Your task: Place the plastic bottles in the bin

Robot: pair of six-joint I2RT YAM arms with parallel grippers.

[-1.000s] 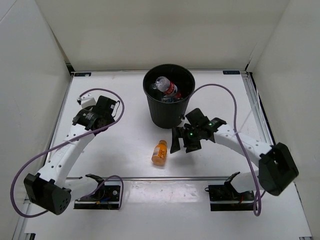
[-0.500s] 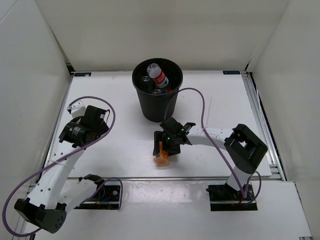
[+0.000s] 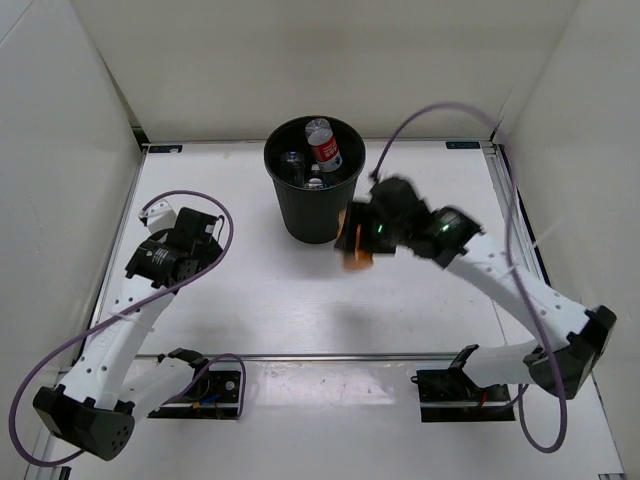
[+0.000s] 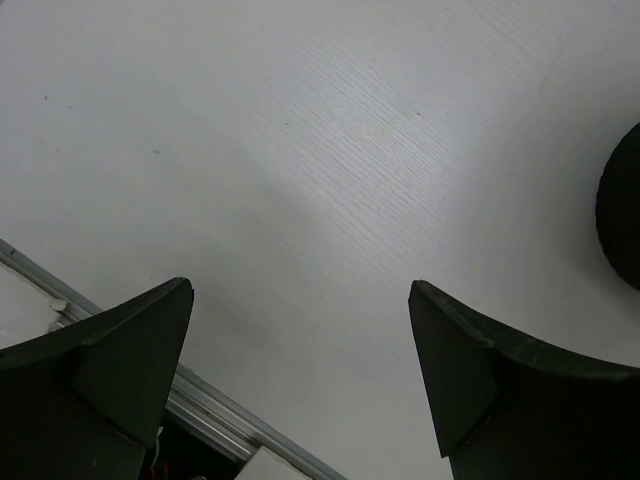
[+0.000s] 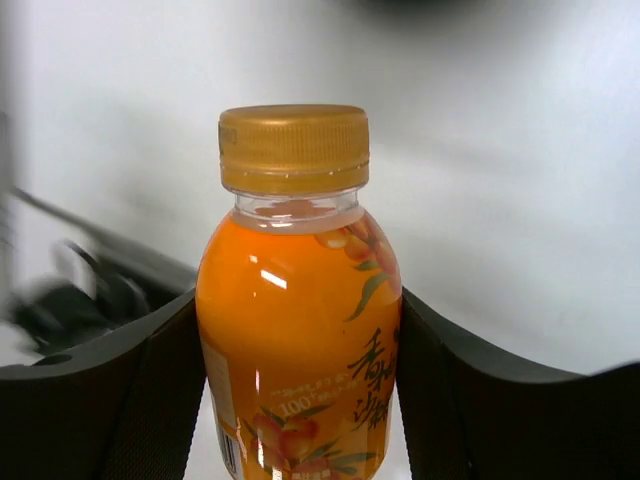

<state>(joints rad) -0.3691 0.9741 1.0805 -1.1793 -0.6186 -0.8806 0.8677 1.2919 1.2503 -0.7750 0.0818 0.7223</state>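
Observation:
The black bin (image 3: pixel 300 215) stands at the back middle of the table. Inside it lie a red-labelled bottle (image 3: pixel 322 146) and clear bottles (image 3: pixel 294 163). My right gripper (image 3: pixel 362 238) hangs just off the bin's right side, blurred by motion, shut on the short orange bottle (image 3: pixel 351 257). In the right wrist view the orange bottle (image 5: pixel 298 340), with its gold cap, stands upright between my fingers (image 5: pixel 130 400), and the right gripper (image 5: pixel 298 300) presses both its sides. My left gripper (image 3: pixel 196 232) is at the left over bare table. The left gripper (image 4: pixel 300 300) is open and holds nothing.
White walls close in the table on three sides. A metal rail (image 3: pixel 330 354) runs along the near edge, with both arm bases in front of it. Purple cables loop above each arm. The bin's side (image 4: pixel 625 205) shows at the right edge of the left wrist view.
My right gripper has shut on the orange bottle and lifted it off the table, up and back toward the bin's right side. The left arm has barely shifted and stays open.

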